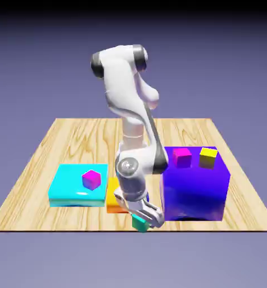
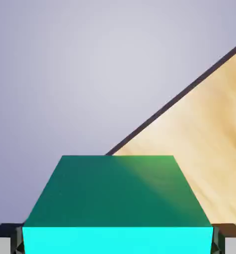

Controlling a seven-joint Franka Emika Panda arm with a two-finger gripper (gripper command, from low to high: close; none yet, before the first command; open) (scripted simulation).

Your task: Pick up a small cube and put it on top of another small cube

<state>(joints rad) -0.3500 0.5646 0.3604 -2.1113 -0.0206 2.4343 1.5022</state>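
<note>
At the lower centre of the exterior view, the end effector (image 1: 142, 218) is closed on the teal cube (image 1: 139, 224), low at the tabletop's (image 1: 40, 169) near edge. In the hand view the cube fills the gap between both fingertips (image 2: 228, 237). The yellow cube (image 1: 208, 157) sits up and right, atop the blue block (image 1: 194, 191), beside a magenta cube (image 1: 182, 157).

Wooden table (image 1: 57, 140) — bearing cyan slab (image 1: 73, 188), orange block (image 1: 113, 199), blue block (image 1: 194, 191).
</note>
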